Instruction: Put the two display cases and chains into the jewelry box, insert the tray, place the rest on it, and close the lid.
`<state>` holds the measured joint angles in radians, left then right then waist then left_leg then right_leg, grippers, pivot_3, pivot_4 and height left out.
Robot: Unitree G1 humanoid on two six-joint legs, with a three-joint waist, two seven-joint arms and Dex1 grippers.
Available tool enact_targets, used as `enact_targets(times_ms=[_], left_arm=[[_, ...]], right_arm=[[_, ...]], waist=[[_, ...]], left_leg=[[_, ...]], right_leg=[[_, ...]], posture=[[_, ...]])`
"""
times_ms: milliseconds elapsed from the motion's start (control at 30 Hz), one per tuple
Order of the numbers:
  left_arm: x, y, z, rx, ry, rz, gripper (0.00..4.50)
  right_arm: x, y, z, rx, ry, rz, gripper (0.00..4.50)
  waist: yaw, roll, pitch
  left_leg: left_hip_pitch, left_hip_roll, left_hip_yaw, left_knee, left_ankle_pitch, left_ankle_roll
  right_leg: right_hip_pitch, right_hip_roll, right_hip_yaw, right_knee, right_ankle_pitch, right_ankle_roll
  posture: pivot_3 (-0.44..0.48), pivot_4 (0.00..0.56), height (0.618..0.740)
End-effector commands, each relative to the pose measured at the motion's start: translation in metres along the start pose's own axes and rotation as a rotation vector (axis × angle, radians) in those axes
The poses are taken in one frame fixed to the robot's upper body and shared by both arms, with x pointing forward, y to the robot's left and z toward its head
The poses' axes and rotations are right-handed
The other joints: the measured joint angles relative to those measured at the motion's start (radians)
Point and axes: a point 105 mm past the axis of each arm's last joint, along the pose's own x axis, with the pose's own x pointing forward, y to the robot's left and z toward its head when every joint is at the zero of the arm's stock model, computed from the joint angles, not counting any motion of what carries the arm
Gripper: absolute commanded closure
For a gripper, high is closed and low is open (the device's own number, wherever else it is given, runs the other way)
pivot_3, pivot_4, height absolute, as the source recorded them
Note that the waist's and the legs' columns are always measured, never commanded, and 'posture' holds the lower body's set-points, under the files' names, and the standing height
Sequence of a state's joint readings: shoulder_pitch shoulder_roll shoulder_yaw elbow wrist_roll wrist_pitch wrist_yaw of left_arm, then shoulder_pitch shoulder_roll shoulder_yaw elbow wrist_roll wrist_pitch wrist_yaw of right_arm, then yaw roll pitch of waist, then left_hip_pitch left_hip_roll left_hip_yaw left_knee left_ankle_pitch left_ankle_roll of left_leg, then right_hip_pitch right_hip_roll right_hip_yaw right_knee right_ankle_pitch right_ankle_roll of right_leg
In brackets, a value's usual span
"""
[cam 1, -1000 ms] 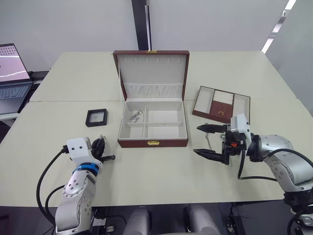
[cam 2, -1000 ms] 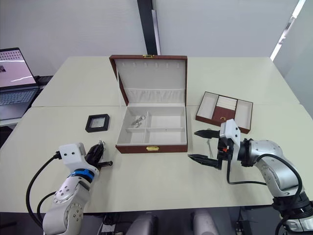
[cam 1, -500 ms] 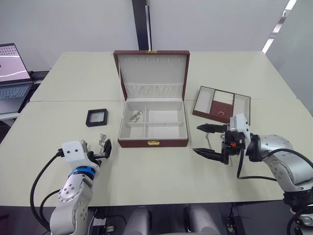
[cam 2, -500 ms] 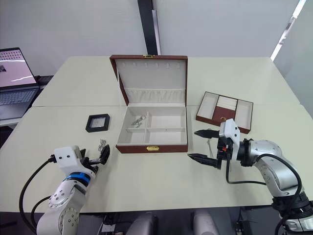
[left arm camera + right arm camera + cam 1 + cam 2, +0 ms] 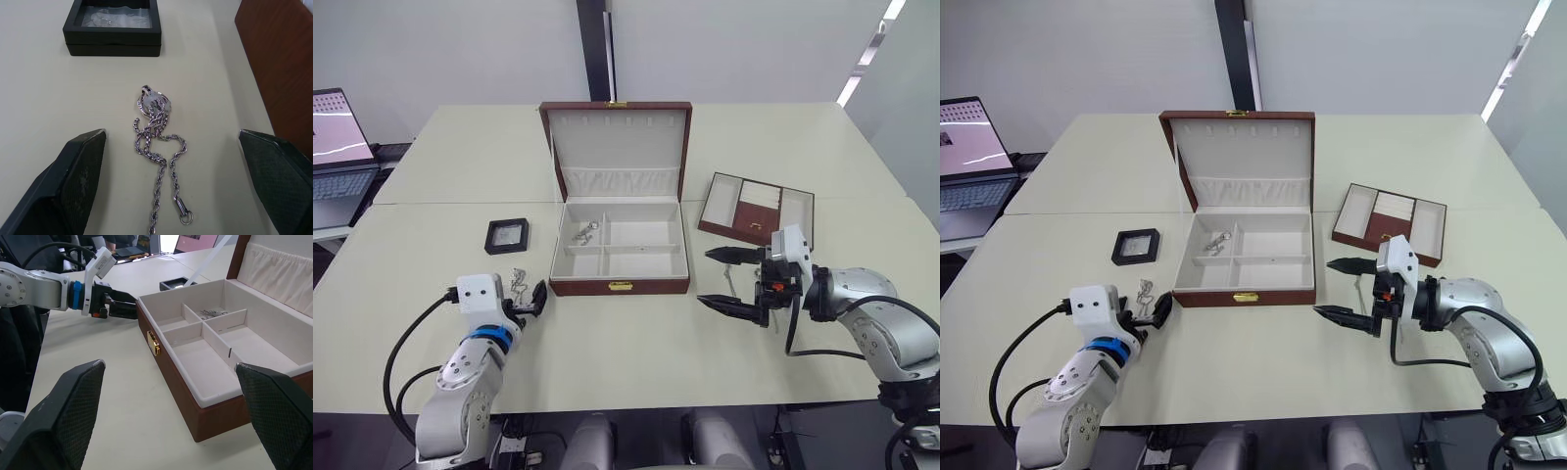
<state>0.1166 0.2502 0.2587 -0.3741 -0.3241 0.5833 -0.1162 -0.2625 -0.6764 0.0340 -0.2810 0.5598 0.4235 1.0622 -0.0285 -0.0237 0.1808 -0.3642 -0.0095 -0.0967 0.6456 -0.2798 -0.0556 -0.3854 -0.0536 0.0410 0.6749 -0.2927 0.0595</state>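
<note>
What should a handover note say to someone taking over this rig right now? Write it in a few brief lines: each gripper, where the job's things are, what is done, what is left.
Left gripper: open, straddling a chain lying on the table, left of the jewelry box.
Right gripper: open, empty, hovering right of the box.
Done: lid is up; one chain lies in the box's rear-left compartment.
One display case sits on the table left of the box; the tray sits to the box's right.
Left: box the table chain and display case, insert tray, load it, close lid.
</note>
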Motion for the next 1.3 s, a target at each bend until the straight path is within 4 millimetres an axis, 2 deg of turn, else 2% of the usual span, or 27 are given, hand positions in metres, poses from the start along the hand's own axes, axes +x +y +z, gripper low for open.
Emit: enact_targets(times_ms=[33, 200, 433, 667, 833, 1000, 1033, 1067, 1300], left_arm=[[-0.004, 0.0, -0.025, -0.006, 0.12, 0.022, 0.03], [-0.002, 0.005, -0.021, -0.01, 0.129, 0.052, 0.03], [0.0, 0.026, -0.025, 0.018, 0.179, 0.146, 0.03], [0.002, 0.028, -0.026, 0.028, 0.169, 0.142, 0.03], [-0.002, 0.03, -0.04, 0.021, 0.198, 0.137, 0.03], [-0.004, 0.034, -0.042, 0.029, 0.205, 0.144, 0.03], [-0.004, 0.034, -0.043, 0.028, 0.206, 0.146, 0.44], [-0.004, 0.034, -0.043, 0.028, 0.206, 0.147, 0.58], [-0.005, 0.034, -0.044, 0.027, 0.202, 0.149, 2.6]], right_arm=[[0.0, 0.001, 0.014, -0.057, -0.025, 0.006, 0.0], [0.002, 0.001, 0.014, -0.058, -0.029, 0.011, 0.0], [0.002, 0.0, 0.013, -0.055, -0.027, 0.009, 0.0], [0.002, 0.0, 0.012, -0.053, -0.026, 0.005, 0.0], [0.001, 0.0, 0.013, -0.053, -0.024, 0.004, 0.0], [0.001, 0.0, 0.013, -0.053, -0.023, 0.004, 0.0], [0.0, 0.0, 0.013, -0.053, -0.022, 0.004, 0.0], [0.0, 0.0, 0.013, -0.053, -0.022, 0.005, 0.0], [0.0, 0.001, 0.011, -0.05, -0.02, 0.007, 0.0]], waist=[[0.0, 0.0, 0.0], [0.0, 0.004, -0.002], [-0.001, 0.006, -0.003], [-0.004, 0.007, -0.004], [-0.004, 0.008, -0.005], [-0.005, 0.009, -0.006], [-0.005, 0.01, -0.006], [-0.005, 0.01, -0.006], [-0.005, 0.012, -0.007]], left_leg=[[0.0, 0.0, 0.0, 0.0, 0.0, 0.0], [0.0, 0.0, 0.0, 0.0, 0.0, 0.0], [0.001, -0.001, 0.0, 0.0, 0.0, 0.0], [0.001, 0.0, 0.0, 0.0, 0.0, 0.0], [0.001, 0.0, 0.0, 0.0, 0.0, 0.0], [0.001, 0.0, 0.001, 0.0, 0.0, 0.0], [0.001, 0.0, 0.001, 0.0, 0.0, 0.0], [0.001, 0.0, 0.001, 0.0, 0.0, 0.0], [0.001, 0.0, 0.001, 0.0, 0.0, 0.0]], right_leg=[[0.0, 0.0, 0.0, 0.0, 0.0, 0.0], [0.0, 0.0, 0.0, 0.0, 0.0, 0.0], [0.0, 0.0, 0.0, 0.001, 0.0, 0.0], [0.0, 0.0, 0.0, 0.001, 0.0, 0.0], [0.0, 0.0, 0.0, 0.001, 0.0, 0.0], [0.0, 0.0, 0.001, 0.0, 0.0, 0.0], [0.0, 0.0, 0.001, 0.0, 0.0, 0.0], [0.0, 0.0, 0.001, 0.0, 0.0, 0.0], [0.0, 0.0, 0.001, 0.0, 0.0, 0.0]], posture=[[0.0, 0.15, 0.74], [0.0, 0.15, 0.74], [0.0, 0.15, 0.74], [0.0, 0.15, 0.74], [0.0, 0.15, 0.74], [0.0, 0.15, 0.74], [0.0, 0.15, 0.74], [0.0, 0.15, 0.74], [0.0, 0.15, 0.74]])
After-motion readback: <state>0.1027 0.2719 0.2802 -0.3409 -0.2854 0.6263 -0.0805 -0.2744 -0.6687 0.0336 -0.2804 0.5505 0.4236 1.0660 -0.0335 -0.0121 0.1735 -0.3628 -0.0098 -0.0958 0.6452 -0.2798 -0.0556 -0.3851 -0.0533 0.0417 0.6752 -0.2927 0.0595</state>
